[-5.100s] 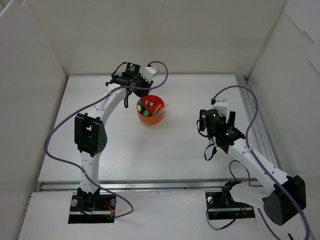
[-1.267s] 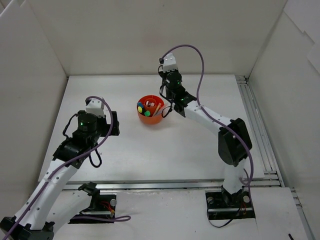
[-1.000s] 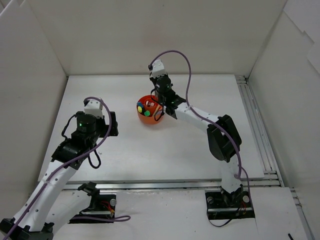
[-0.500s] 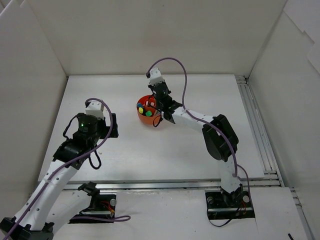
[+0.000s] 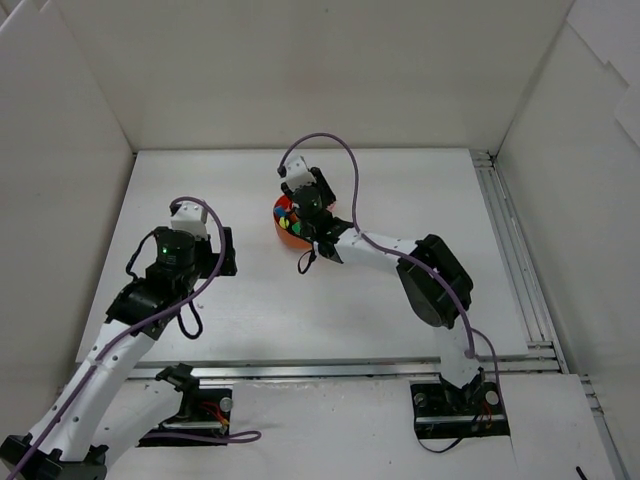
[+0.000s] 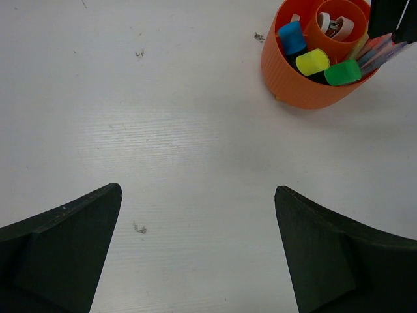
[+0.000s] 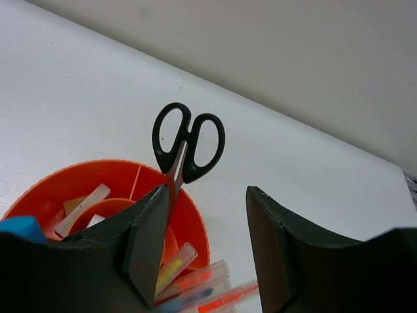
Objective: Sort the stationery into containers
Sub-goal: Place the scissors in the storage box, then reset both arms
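Right wrist view: your right hand [image 7: 207,195] spread apart beside scissors [image 7: 187,149], likely released. Blades down in organiser [image 7: 111,175], walls prop them. Left hand [image 6: 197,192] apart, empty, above tabletop [image 6: 163,130].

No text, label or number is legible.

On the table [image 6: 163,130], towards its far middle, stands the desk organiser [image 6: 306,85]. Three highlighters [image 6: 313,62] stand side by side in an outer compartment on the side facing the left arm. Pens [image 6: 381,52] lean in the compartment to their right, and small pieces [image 6: 335,26] lie in the central well. Scissors [image 7: 186,147] stand handles-up beyond the well in the right wrist view, blades hidden behind a finger. The right gripper [image 7: 207,202] hangs just above the organiser. The left gripper [image 6: 197,195] hangs well apart, nearer and to the left.
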`<action>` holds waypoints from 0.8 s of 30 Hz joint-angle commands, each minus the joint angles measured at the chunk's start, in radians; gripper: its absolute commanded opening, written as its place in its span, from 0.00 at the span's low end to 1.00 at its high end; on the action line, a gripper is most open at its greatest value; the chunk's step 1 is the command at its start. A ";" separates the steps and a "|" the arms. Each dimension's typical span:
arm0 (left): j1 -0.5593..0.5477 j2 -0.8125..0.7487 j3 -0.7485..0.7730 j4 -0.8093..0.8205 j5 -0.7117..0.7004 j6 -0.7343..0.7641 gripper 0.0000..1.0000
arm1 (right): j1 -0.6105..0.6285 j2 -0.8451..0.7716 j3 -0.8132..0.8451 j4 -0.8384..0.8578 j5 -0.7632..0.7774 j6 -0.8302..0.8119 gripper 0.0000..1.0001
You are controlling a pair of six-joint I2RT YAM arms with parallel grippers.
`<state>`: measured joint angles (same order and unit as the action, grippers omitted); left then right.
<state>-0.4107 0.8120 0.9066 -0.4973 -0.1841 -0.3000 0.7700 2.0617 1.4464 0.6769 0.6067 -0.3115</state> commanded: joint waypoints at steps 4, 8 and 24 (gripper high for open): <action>-0.004 -0.028 0.015 0.032 0.002 -0.024 0.99 | 0.022 -0.234 -0.049 0.054 -0.002 0.061 0.64; -0.004 -0.056 0.011 0.032 0.002 -0.048 0.99 | 0.009 -0.363 -0.070 -0.098 -0.056 0.184 0.98; -0.013 -0.157 -0.116 0.078 -0.002 -0.202 0.99 | -0.172 -1.066 -0.656 -0.611 -0.133 0.707 0.98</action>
<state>-0.4133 0.6468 0.7925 -0.5030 -0.2058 -0.4774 0.6029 1.1168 0.8291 0.0925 0.4397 0.3168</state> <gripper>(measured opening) 0.996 0.979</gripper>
